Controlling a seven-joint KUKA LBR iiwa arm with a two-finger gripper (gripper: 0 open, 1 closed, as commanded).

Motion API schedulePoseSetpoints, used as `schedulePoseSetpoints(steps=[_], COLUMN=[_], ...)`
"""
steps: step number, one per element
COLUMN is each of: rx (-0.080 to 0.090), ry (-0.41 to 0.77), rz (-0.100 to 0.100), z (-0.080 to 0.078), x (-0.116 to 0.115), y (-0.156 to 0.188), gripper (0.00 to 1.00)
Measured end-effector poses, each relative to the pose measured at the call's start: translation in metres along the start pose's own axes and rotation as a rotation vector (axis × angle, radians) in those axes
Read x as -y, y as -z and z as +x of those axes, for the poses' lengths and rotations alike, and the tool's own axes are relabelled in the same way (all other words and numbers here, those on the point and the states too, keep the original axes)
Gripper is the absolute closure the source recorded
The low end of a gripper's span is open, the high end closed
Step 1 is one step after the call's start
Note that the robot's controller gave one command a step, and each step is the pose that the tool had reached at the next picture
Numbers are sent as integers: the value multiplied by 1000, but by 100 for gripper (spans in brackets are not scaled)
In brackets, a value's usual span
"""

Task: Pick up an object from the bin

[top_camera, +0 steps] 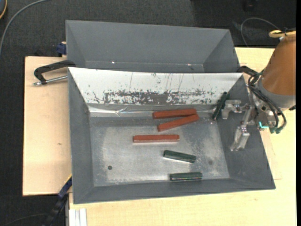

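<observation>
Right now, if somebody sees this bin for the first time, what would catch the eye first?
Three red-brown bars stand out most against the grey bin: two lie close together near the back wall, the third just in front of them, mid-floor. Two dark green bars lie toward the front right, and the gripper hangs over the right-hand slope, right beside a third dark green bar.

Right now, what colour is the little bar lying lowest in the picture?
The bar is dark green, shown best in the camera view.
</observation>
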State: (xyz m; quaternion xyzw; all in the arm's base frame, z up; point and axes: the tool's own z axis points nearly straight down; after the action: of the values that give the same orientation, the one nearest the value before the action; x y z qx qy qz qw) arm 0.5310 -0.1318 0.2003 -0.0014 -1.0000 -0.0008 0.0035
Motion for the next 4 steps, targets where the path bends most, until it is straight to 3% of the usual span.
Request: schedulePoseSetpoints(steps=[1, 2, 3, 4], rx=[1, 7, 13, 12], ry=[-148, -65, -56, -57], rz=[-2, -2, 0, 1], z=[27, 22, 15, 15], x=[-46, -100, -112, -111], y=[-131, -130, -130, -130], gripper=[0, 0, 0, 100])
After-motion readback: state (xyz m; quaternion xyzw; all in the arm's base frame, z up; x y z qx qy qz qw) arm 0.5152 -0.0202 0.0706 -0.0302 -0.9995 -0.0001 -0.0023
